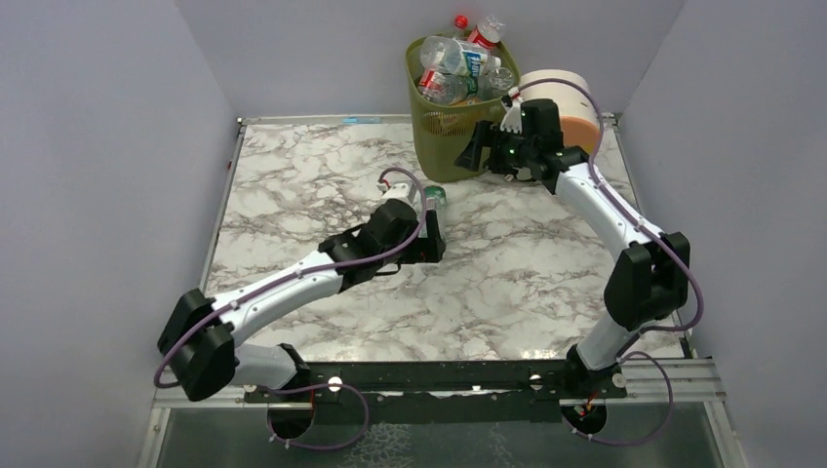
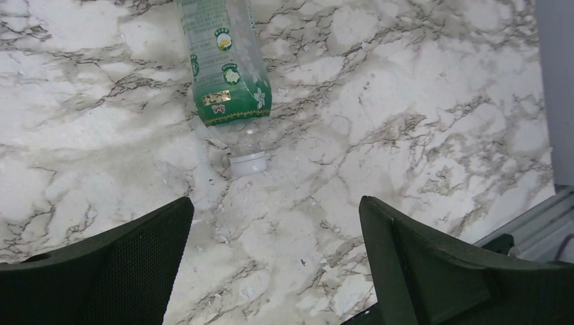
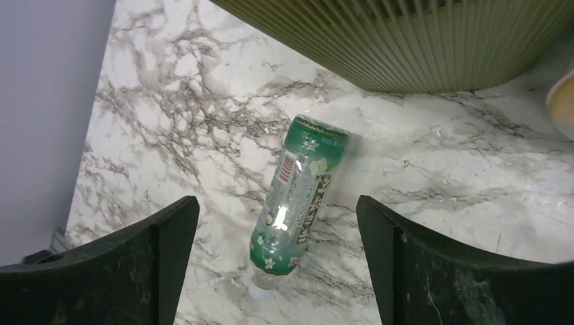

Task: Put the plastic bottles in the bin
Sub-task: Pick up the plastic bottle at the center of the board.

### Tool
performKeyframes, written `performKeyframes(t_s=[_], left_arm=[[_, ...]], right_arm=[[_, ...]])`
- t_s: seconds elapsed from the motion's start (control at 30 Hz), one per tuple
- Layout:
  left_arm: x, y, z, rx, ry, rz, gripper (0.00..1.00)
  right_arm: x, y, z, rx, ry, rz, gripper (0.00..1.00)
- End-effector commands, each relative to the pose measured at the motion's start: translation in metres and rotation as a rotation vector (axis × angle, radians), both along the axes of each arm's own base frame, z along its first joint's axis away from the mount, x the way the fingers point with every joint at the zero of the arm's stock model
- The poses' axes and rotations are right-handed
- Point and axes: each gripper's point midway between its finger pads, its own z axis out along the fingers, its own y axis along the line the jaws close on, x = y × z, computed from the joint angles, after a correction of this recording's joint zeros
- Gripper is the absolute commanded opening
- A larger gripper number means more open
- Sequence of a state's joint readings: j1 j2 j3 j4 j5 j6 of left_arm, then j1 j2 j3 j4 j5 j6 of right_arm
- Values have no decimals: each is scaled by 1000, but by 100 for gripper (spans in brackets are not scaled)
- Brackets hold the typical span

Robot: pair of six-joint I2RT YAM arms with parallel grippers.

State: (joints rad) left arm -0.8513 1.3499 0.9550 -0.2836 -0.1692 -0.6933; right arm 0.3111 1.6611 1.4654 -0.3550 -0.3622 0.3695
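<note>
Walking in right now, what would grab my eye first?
The olive-green mesh bin at the far edge of the marble table, heaped past its rim with plastic bottles. Then one green-labelled bottle lying alone on the marble, with the left gripper open right beside it.

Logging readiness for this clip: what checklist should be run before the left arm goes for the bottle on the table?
1. Is the left end effector open and empty: ok.
2. Is the green-labelled bottle lying flat on the marble table with nothing on it: ok.
3. Is it between the left fingers: not ok. It lies ahead of them, cap end nearest.
4. Is the right end effector open and empty: ok.
5. Is there room in the bin: not ok. The bottles inside are heaped above the rim.
</note>
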Motion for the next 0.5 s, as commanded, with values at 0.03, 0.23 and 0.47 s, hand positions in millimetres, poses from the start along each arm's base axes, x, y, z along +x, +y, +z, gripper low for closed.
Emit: performKeyframes(t_s=[0.03, 0.23, 0.47], left_arm=[[-9, 20, 36, -54, -109, 12, 99], [-16, 37, 56, -96, -174, 33, 99], [-26, 50, 52, -108, -169, 57, 99]], right_arm=[[7, 29, -14, -40, -3, 16, 90], [22, 52, -50, -73, 42, -42, 90], [41, 55, -97, -123, 109, -122, 90]])
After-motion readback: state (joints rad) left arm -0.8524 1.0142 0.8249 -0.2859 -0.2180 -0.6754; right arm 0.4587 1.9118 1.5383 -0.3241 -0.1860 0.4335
